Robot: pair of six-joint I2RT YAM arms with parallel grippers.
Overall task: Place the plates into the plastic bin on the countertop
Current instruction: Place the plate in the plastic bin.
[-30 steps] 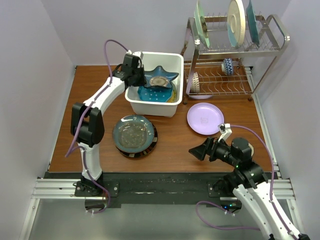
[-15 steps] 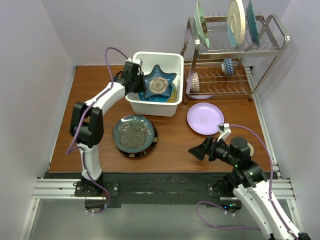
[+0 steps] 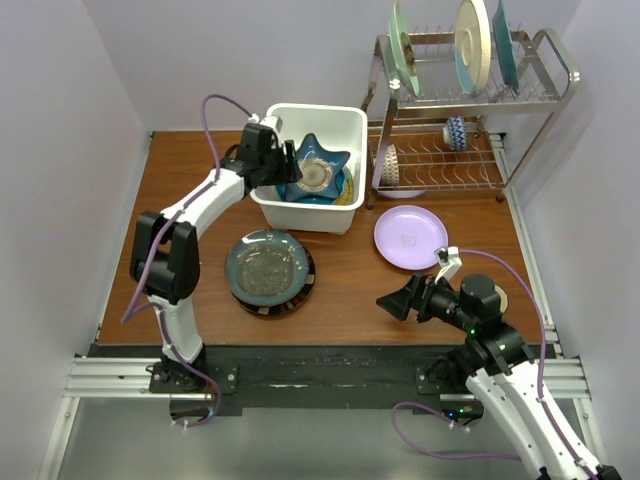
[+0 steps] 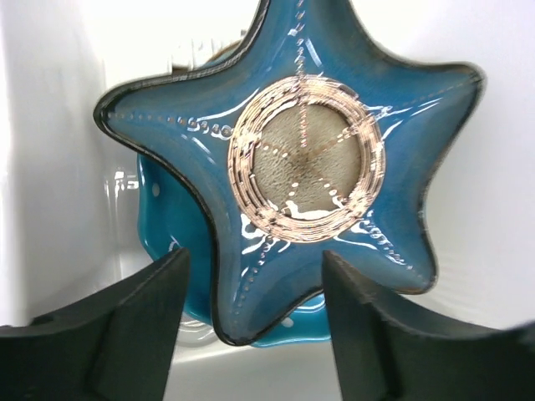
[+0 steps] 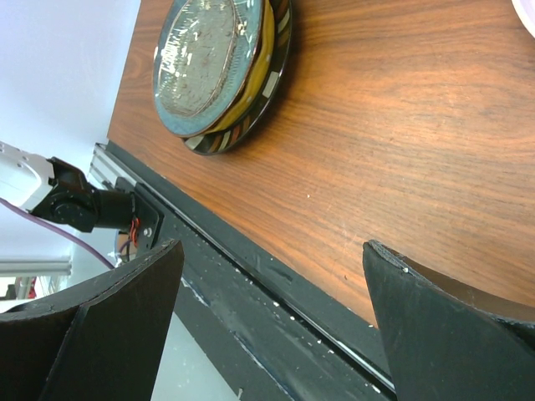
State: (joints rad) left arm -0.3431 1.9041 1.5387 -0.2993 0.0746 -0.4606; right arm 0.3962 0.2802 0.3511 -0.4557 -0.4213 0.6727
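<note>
The left gripper (image 4: pixel 255 261) stands with its jaws apart on either side of the lower point of the blue star-shaped plate (image 4: pixel 305 159). That plate lies in the white plastic bin (image 3: pixel 300 212) on top of a blue dotted plate (image 4: pixel 155 190). The right gripper (image 5: pixel 272 251) hangs wide open and empty over the countertop (image 5: pixel 401 150). A dark teal plate (image 3: pixel 265 262) tops a stack there, with a lilac plate (image 3: pixel 410 236) lying apart from it.

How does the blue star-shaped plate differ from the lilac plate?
The blue star-shaped plate has five points; the lilac plate is round. The blue star-shaped plate rests in the white plastic bin, on a blue dotted plate; the lilac plate lies alone on the wooden countertop. Both lie face up.
</note>
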